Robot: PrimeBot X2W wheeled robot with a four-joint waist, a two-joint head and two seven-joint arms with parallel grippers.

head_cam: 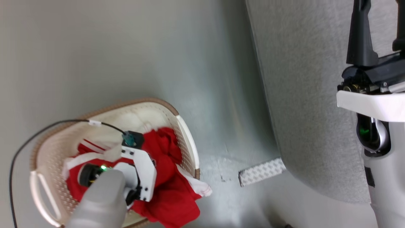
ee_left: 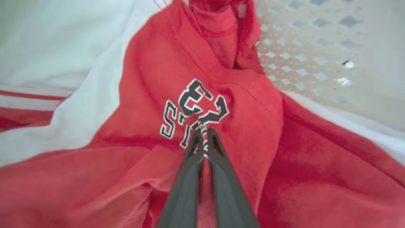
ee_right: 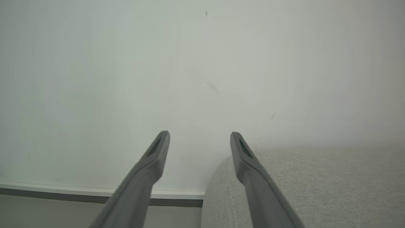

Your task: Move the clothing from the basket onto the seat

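- Left tool (ee_left: 204,133) is nearest in its wrist view: two dark fingers pressed together, clenched on a pinched fold of the shirt (ee_left: 152,79) right at its black-and-white lettering.
- Red cloth spreads all around the grip, with white cloth and red stripes off to that view's left.
- Behind the shirt, at the upper right, is the holed cream wall of the basket (ee_left: 316,63).
- From the head view, the left arm (head_cam: 142,171) reaches down into the basket, and its wrist hides the fingers.
- A black cable (head_cam: 19,148) loops from the wrist over the brown rim.
- The basket stands on the floor (head_cam: 95,47), well apart from the seat (head_cam: 310,110), which runs down the right side.
- The shirt lies heaped in the basket, and part of it spills over the near rim.
- The right tool (head_cam: 379,28) is over the seat at the upper right, its fingers pointing up that view.
- From the right wrist view, that tool is released: its fingers are spread wide with nothing between them.
- Beyond them is a pale wall (ee_right: 158,63), with the seat's rounded edge at the lower right.
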